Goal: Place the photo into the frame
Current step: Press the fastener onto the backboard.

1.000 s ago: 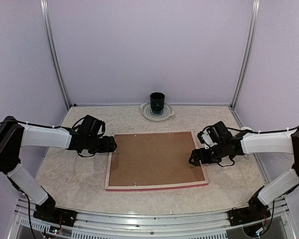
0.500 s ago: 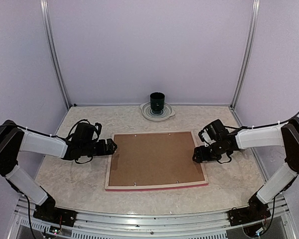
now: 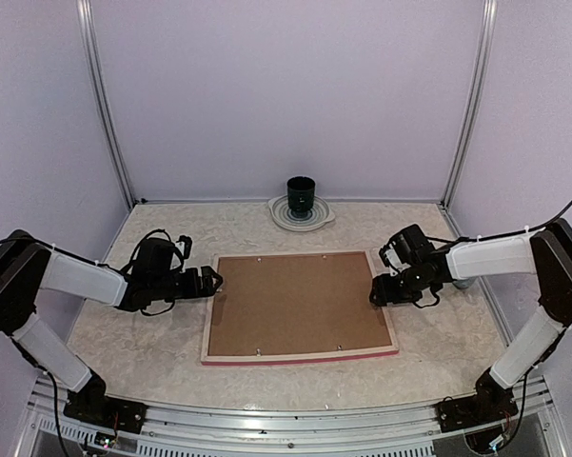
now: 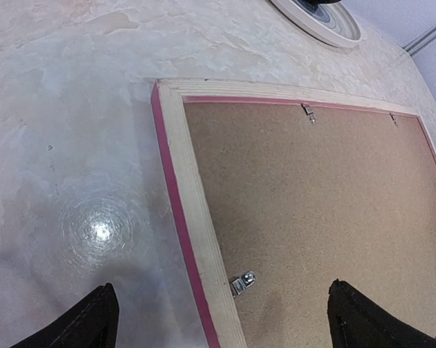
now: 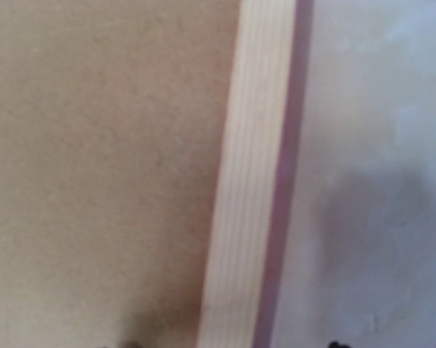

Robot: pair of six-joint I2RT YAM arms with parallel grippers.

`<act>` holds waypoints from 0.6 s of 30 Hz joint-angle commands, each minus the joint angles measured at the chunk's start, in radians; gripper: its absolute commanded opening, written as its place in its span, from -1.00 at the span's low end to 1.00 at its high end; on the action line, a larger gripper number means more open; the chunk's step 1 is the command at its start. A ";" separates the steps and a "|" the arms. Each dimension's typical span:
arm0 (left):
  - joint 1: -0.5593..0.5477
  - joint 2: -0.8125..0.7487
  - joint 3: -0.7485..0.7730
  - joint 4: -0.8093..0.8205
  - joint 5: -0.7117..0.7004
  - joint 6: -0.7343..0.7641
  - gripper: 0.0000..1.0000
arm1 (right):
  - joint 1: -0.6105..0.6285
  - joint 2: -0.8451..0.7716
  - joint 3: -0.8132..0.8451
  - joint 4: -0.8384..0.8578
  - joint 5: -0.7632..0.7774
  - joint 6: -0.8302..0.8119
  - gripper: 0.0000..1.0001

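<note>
The frame (image 3: pixel 300 355) lies face down in the middle of the table, pale wood back up, with a pink edge showing. A plain brown backing board (image 3: pixel 300 303) fills it. The photo is hidden or out of view. My left gripper (image 3: pixel 212 279) is open, low at the frame's left rim. In the left wrist view (image 4: pixel 221 326) its fingers straddle the rim (image 4: pixel 196 217) near a small metal clip (image 4: pixel 243 283). My right gripper (image 3: pixel 376 293) is open at the right rim. In the blurred right wrist view (image 5: pixel 232 344) its fingertips straddle the rim (image 5: pixel 247 181).
A dark green cup (image 3: pixel 301 195) stands on a round plate (image 3: pixel 302 219) at the back centre, near the wall. The plate's edge also shows in the left wrist view (image 4: pixel 319 18). Metal posts stand at the back corners.
My right gripper has slid a little farther back along the frame's right rim. My left arm has drawn back and lowered slightly, with its gripper staying at the left rim. The frame has not moved.
</note>
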 commanded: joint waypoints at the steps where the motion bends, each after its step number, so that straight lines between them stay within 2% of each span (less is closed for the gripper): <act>1: 0.006 0.002 -0.016 0.050 0.032 0.014 0.98 | -0.009 0.017 0.013 0.009 0.009 0.011 0.29; 18: 0.005 0.040 -0.011 0.077 0.074 0.002 0.98 | -0.009 0.035 -0.002 0.026 0.005 0.023 0.25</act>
